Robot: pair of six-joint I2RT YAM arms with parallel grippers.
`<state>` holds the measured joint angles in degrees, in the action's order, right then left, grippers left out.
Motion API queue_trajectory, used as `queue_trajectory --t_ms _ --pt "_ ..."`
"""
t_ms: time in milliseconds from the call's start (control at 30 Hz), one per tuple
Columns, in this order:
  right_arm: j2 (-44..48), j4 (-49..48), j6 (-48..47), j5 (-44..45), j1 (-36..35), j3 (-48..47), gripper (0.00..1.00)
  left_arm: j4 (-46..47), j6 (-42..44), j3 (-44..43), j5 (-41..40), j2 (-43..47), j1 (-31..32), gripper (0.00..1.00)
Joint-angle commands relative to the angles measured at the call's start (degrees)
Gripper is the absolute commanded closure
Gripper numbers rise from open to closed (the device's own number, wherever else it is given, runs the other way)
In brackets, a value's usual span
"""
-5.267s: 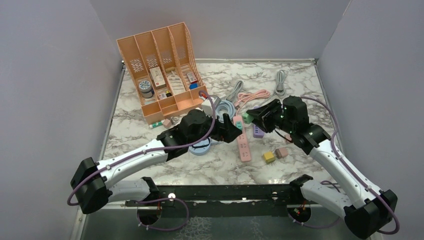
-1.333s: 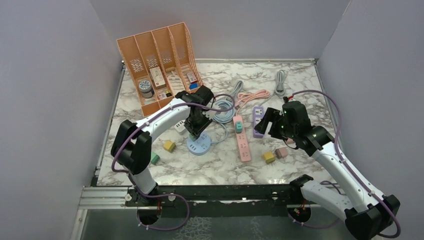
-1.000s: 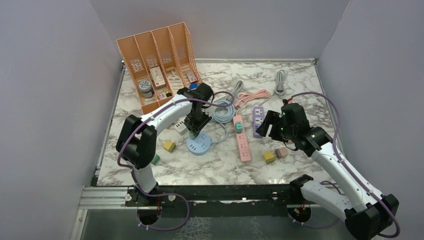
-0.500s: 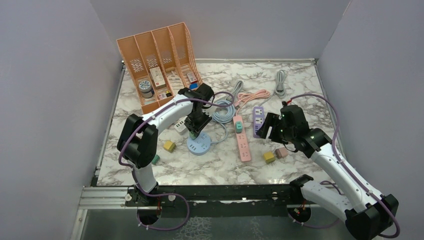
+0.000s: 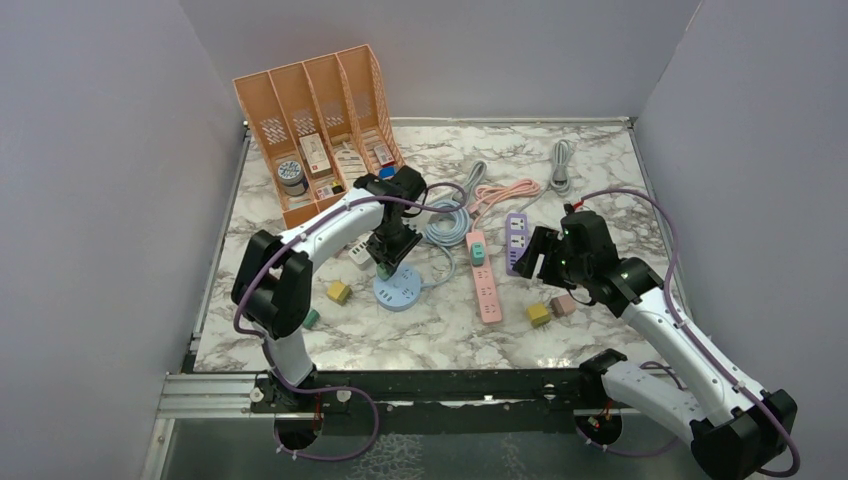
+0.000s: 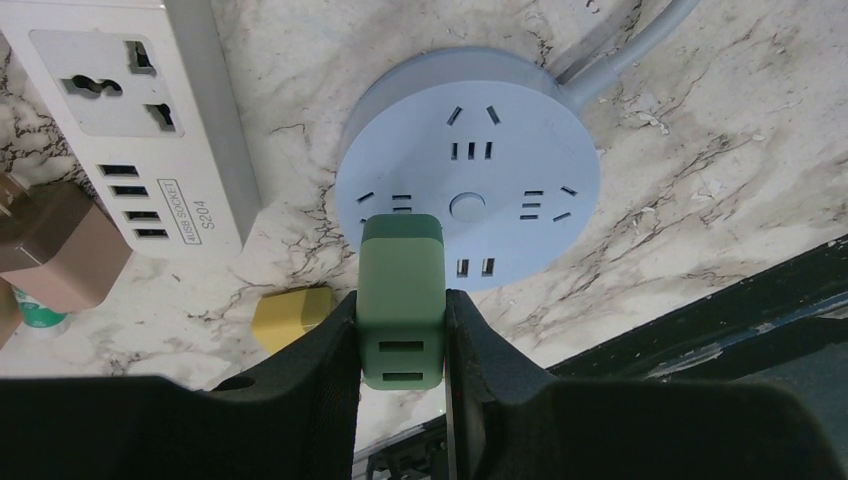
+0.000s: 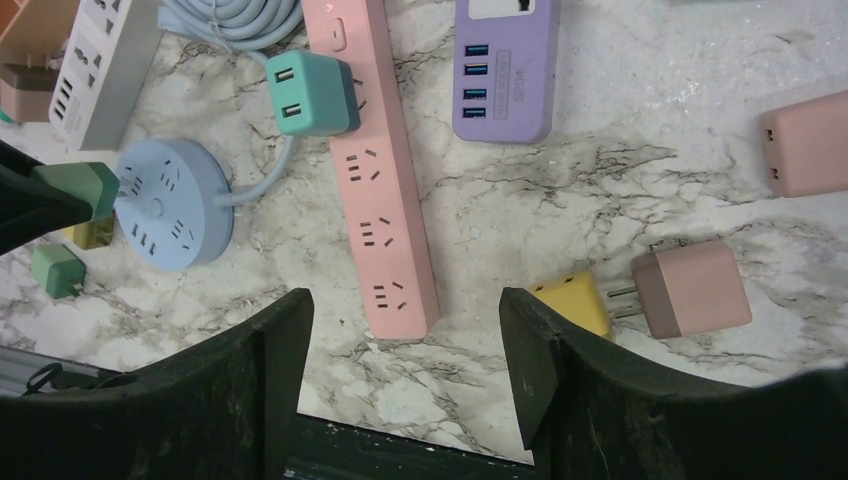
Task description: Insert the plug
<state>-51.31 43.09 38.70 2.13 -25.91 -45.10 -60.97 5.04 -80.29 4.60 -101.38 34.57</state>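
My left gripper is shut on a green plug, a small block with two USB slots facing the camera. The plug is held just over the back-left part of a round blue socket hub lying on the marble table; the hub lies left of centre in the top view. From the right wrist view the plug overlaps the hub at its left rim. My right gripper hangs open by the near end of a purple power strip, holding nothing.
A teal plug sits in the pink strip. A white strip, purple strip, loose yellow plugs, pink plugs and coiled cables lie around. An orange organizer stands at the back left.
The left arm swung from the table's middle to above the round hub, carrying the green plug, and has moved only slightly there over the last second. The right gripper drifted slightly down and nearer.
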Motion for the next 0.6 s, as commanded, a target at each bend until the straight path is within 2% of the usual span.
queue_trajectory --t_ms 0,567 --pt "0.65 -1.5 0.06 -0.37 -0.19 0.7 0.32 -1.96 -0.7 -2.66 0.25 3.22 -0.12 1.0" --pt "0.65 -2.13 0.25 0.02 -0.19 1.21 0.32 -0.82 -2.22 -1.46 -2.92 -3.41 -0.11 1.0"
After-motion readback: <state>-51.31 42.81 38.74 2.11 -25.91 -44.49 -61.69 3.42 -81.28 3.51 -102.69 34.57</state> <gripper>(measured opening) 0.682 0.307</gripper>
